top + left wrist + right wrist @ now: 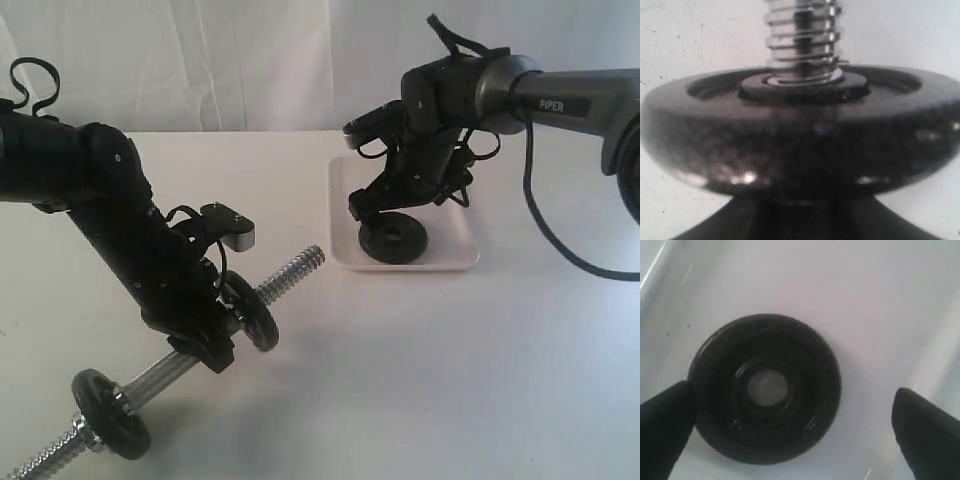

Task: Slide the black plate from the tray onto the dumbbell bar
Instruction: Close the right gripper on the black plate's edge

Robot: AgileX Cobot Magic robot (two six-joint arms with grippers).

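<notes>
The black plate (395,240) lies flat in the white tray (452,240). My right gripper (384,214) hangs just over it, open. In the right wrist view the plate (765,390) sits between the fingertips (665,425): one overlaps its rim, the other stands apart over the tray floor (865,315). My left gripper (215,345) is shut on the dumbbell bar (290,275), holding it slanted with a bare threaded end towards the tray. One black disc (251,310) rides the bar beside the fingers, another (110,412) sits near the low end. The left wrist view shows that disc (800,145) and the thread (802,37) close up; the gripper (805,220) is mostly hidden.
White tabletop (420,370) lies between the bar's raised end and the tray. A white backdrop (250,60) closes the far side. The right arm's cable (545,225) hangs beside the tray's right edge.
</notes>
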